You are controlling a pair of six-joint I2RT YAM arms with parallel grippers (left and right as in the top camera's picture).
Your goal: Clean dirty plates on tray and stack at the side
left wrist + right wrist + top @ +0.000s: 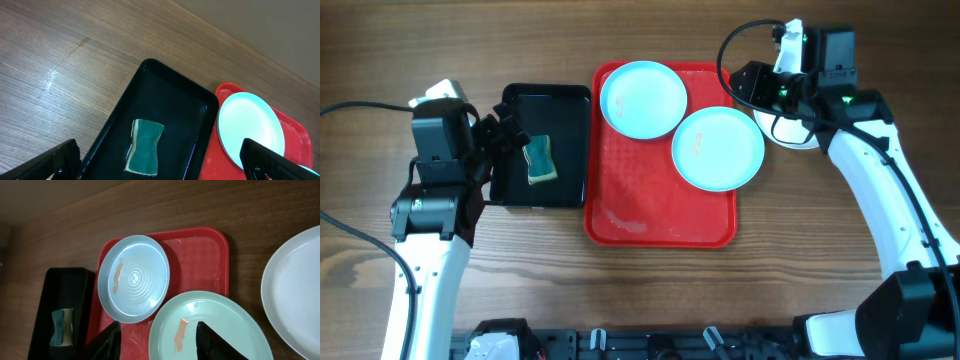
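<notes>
Overhead view first, starting with the plates. Two of them on the red tray (pixel 650 205): back plate (pixel 643 98) tucked into the far left corner, front plate (pixel 718 148) further right and nearer, hanging out over the tray's right rim. Edges of those two either touching or just shy of it, too close to call from up top. Orange smear on each, easy to spot from the right wrist camera. Then the third plate (pixel 792 133), off the tray altogether, flat on the wooden table (pixel 620 290) just beside the tray's far right corner, a sliver of wood between it and the front plate, partly hidden under the right arm (pixel 875 185).

Next, the right gripper (pixel 159 330), up over that same far right corner. Fingers (pixel 112 342) parted, nothing pinched between them. From its own camera: front plate straight below, framed by the two fingers, back plate beyond it, third plate off at the right edge of the shot.

Over on the other side, the left gripper (pixel 508 135), well apart from all three plates, hovering at the left rim of the black tray (pixel 565 120). Spread wide, empty. Lying flat inside that black tray, a teal sponge (pixel 541 160), just ahead of the open fingers, not touched by them. Black tray right up against the red tray's left rim, back plate the closest of the three to the sponge.
</notes>
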